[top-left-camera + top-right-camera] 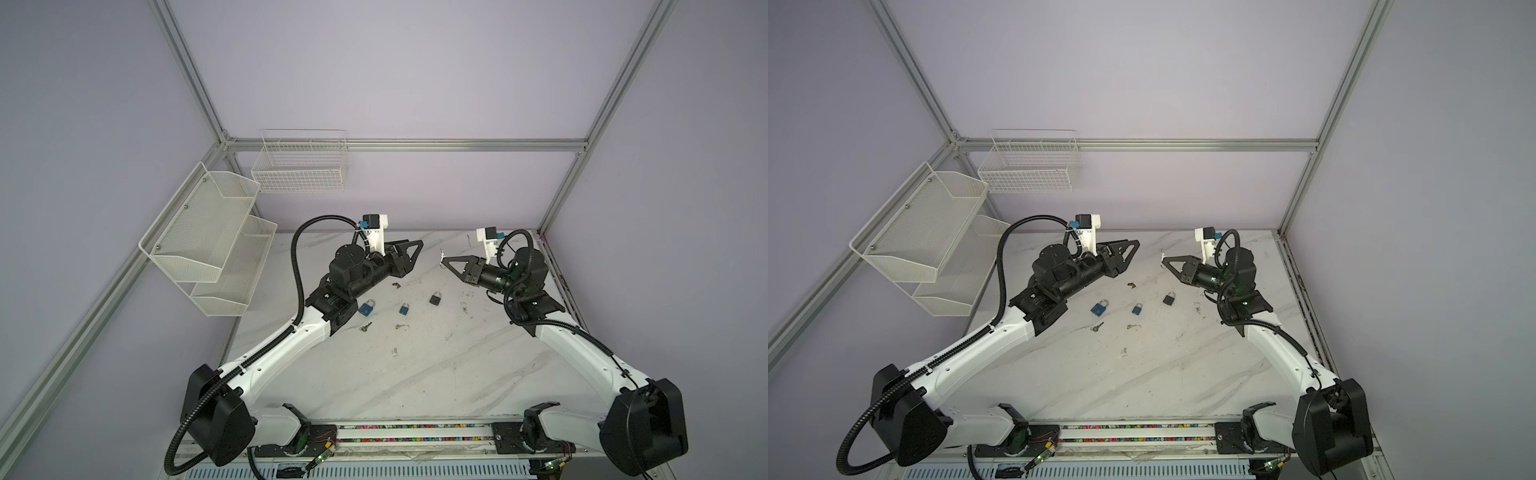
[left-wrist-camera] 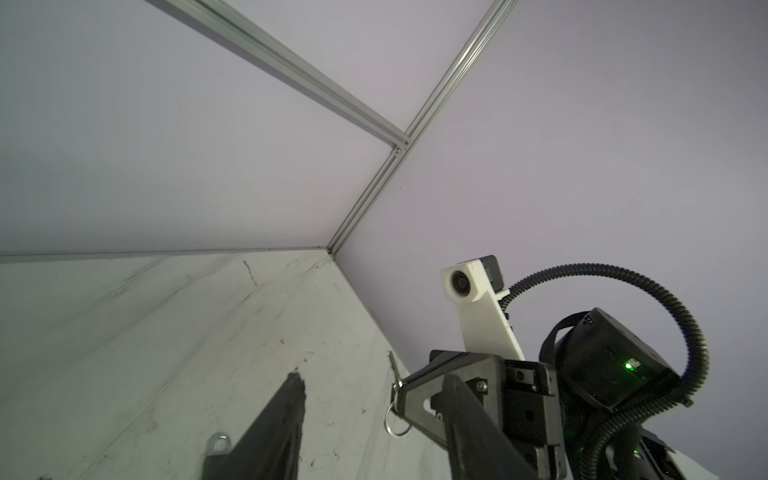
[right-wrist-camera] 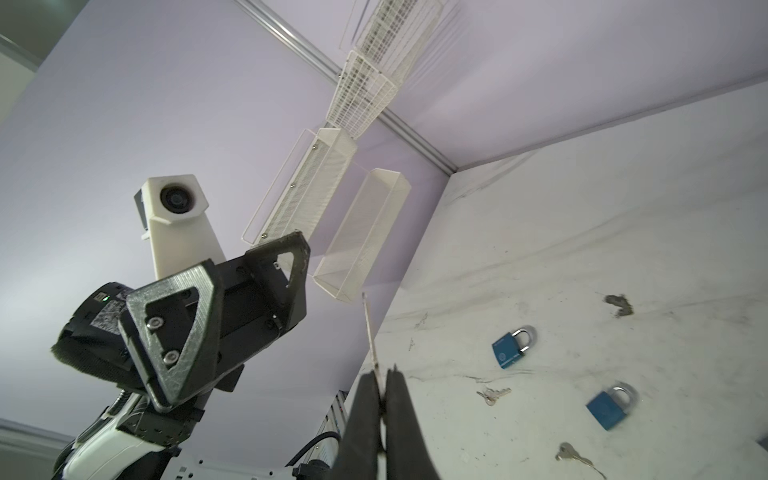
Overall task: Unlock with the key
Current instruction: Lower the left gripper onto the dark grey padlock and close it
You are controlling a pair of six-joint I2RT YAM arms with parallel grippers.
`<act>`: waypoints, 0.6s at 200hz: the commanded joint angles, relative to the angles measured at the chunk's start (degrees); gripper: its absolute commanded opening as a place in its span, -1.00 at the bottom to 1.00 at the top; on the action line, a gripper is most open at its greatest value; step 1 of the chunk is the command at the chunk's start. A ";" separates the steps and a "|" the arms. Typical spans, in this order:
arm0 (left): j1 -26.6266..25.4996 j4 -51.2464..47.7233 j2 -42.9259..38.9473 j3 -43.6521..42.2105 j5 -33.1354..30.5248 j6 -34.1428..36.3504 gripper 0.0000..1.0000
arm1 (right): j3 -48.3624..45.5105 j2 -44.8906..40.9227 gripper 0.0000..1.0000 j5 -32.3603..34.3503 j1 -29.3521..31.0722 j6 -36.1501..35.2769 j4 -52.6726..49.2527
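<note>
Key [image 1: 441, 253]: pinched in my right gripper [image 1: 444, 260], jaws closed tight on it, blade sticking out past the fingertips, ring [image 2: 397, 420] dangling, all clear above the table [image 1: 415, 374].
Left gripper [image 1: 413, 246]: partly open, nothing in it, at nine o'clock of the key.
Black padlock [image 1: 435, 299]: flat on the table, six o'clock of the key.
Blue padlock [image 1: 405, 308]: nine o'clock of the black one; second blue padlock [image 1: 366, 307] further that way.
Spare key [image 1: 401, 326]: six o'clock of the blue padlock.
</note>
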 commanded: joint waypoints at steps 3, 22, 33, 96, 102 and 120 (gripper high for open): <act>-0.29 -11.42 5.43 5.12 -2.66 2.39 0.13 | -2.88 -1.21 -1.00 0.42 -3.81 -6.30 -12.19; -1.17 -17.95 10.64 8.72 -4.07 3.28 0.18 | -3.58 -1.36 -1.00 2.09 -5.55 -10.07 -17.42; -2.09 -21.66 13.96 11.35 -5.12 4.64 0.20 | -3.33 -1.40 -1.00 5.10 -5.99 -12.77 -21.14; -6.78 -31.73 32.15 24.57 -12.81 9.32 0.22 | -3.82 0.88 -1.00 14.63 -7.25 -17.24 -26.95; -7.40 -31.78 33.56 25.60 -14.22 10.10 0.22 | -3.83 1.13 -1.00 15.28 -7.40 -17.35 -26.99; -8.81 -33.55 37.98 29.41 -17.54 11.49 0.23 | -3.45 1.69 -1.00 15.80 -8.19 -17.58 -26.95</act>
